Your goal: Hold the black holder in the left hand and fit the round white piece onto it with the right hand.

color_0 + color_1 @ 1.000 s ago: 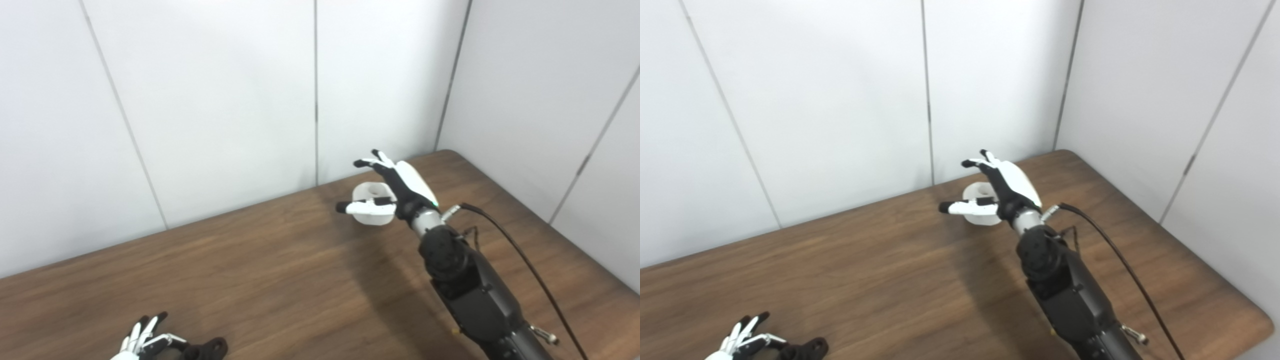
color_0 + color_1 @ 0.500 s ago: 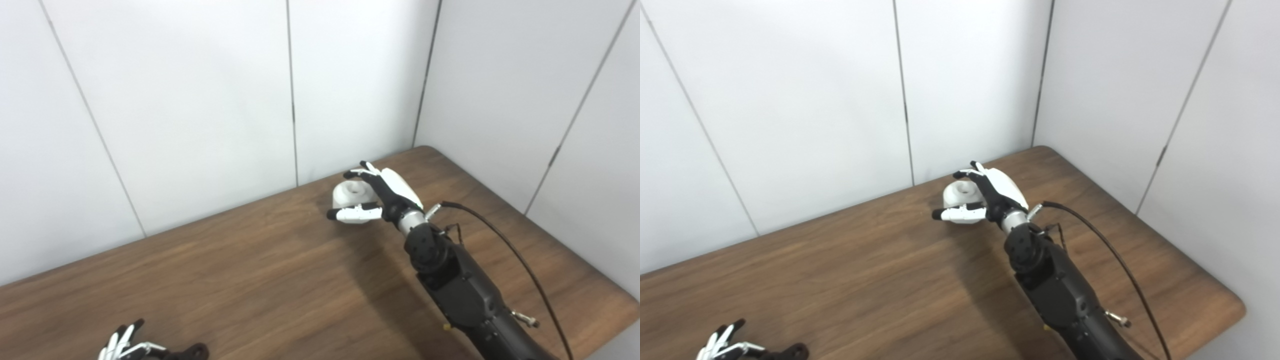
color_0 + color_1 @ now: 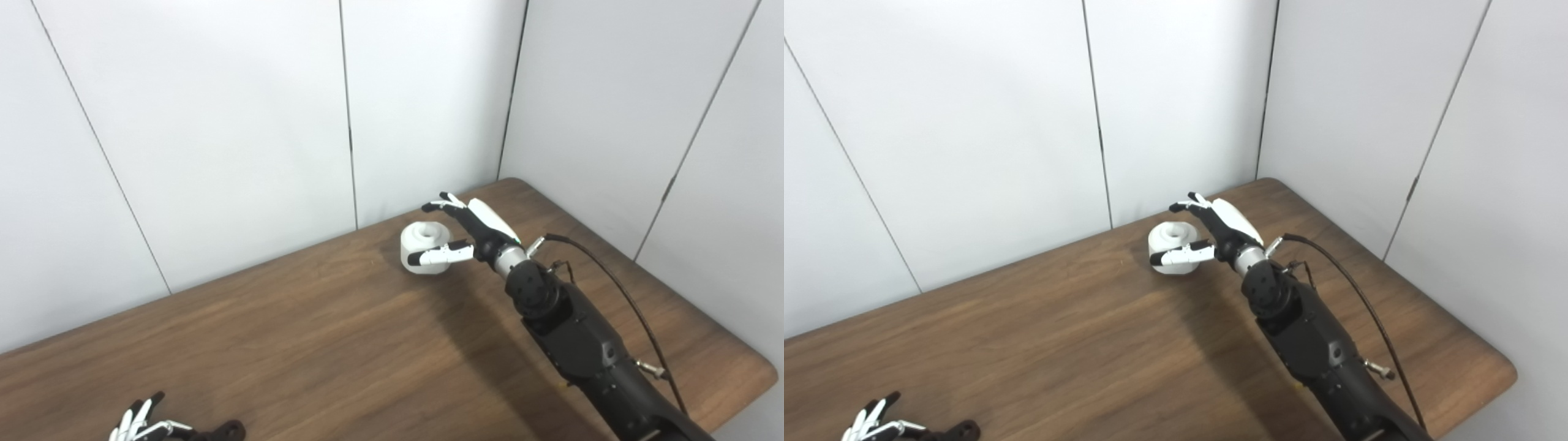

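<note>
The round white piece (image 3: 422, 240) stands on the wooden table (image 3: 318, 331) near the back wall. My right hand (image 3: 468, 229) is open around it. The thumb (image 3: 438, 255) lies across the piece's near side, and the fingers (image 3: 442, 204) reach over its far right side without closing. At the bottom left edge my left hand (image 3: 870, 424) shows only its spread fingertips and holds the black holder (image 3: 958, 430). The holder is mostly cut off by the frame.
White wall panels (image 3: 245, 122) close off the table at the back and right. A black cable (image 3: 1353, 294) loops off my right forearm over the table's right part. The table's rounded right corner (image 3: 1510, 370) is in view.
The whole picture has shifted, so the camera has moved. The white piece now sits nearer my right hand's fingertips than its palm. The left hand still holds the holder.
</note>
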Action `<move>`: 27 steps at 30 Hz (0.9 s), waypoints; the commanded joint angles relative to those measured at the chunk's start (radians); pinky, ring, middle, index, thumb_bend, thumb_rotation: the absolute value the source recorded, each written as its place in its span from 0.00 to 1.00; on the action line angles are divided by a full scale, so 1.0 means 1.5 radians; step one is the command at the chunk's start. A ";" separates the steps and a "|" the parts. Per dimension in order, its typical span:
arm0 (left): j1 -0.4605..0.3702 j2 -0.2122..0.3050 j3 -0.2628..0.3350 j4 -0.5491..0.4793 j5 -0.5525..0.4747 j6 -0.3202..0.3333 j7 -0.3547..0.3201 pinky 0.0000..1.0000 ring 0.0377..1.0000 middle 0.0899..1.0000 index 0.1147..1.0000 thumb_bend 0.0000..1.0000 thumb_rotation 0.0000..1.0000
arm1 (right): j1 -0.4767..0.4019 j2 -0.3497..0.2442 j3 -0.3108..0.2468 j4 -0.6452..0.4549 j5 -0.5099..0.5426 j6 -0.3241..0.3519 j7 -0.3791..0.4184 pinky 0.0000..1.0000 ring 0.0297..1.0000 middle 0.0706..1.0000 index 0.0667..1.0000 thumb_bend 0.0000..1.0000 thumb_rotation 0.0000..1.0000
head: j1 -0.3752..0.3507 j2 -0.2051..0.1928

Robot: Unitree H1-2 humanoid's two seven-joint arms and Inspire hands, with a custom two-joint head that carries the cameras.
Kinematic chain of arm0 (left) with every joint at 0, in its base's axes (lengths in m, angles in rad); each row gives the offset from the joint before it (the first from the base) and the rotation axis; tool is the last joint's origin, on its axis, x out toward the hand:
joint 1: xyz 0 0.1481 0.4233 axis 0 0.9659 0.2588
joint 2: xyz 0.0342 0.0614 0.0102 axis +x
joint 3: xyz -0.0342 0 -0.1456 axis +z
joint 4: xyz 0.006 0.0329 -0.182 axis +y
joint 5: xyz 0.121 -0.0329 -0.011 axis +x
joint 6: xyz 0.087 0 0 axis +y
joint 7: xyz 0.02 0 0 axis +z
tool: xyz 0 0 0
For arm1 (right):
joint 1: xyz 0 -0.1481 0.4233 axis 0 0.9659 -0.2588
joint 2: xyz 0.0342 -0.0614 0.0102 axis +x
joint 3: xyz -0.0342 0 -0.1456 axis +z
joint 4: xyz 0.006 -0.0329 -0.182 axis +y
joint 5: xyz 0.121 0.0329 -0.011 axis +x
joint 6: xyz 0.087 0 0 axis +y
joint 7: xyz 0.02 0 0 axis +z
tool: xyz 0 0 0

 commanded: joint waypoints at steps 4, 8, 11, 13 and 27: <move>0.020 0.013 0.005 0.042 0.004 -0.012 0.015 1.00 1.00 0.95 0.41 0.51 0.04 | -0.045 -0.037 -0.006 -0.006 0.002 -0.008 0.010 0.93 1.00 1.00 0.87 1.00 0.48 | -0.002 0.000; 0.020 0.013 0.005 0.041 0.005 -0.011 0.013 1.00 1.00 0.95 0.41 0.51 0.04 | -0.053 -0.048 -0.005 -0.005 0.003 0.002 0.025 0.94 1.00 1.00 0.88 1.00 0.46 | -0.002 -0.001; 0.019 0.013 0.005 0.043 0.006 -0.011 0.014 1.00 1.00 0.95 0.41 0.51 0.04 | -0.058 -0.056 -0.005 -0.015 0.004 0.017 0.039 0.96 1.00 1.00 0.90 1.00 0.43 | -0.001 -0.003; 0.019 0.013 0.005 0.045 0.006 -0.014 0.016 1.00 1.00 0.95 0.41 0.51 0.04 | -0.065 -0.062 0.000 -0.012 -0.003 0.024 0.043 0.96 1.00 1.00 0.89 1.00 0.42 | -0.001 -0.003; 0.024 0.012 0.005 0.039 0.006 -0.017 0.017 1.00 1.00 0.95 0.41 0.51 0.04 | -0.092 -0.094 0.026 -0.006 -0.012 0.063 0.092 0.99 1.00 1.00 0.89 1.00 0.34 | 0.000 -0.003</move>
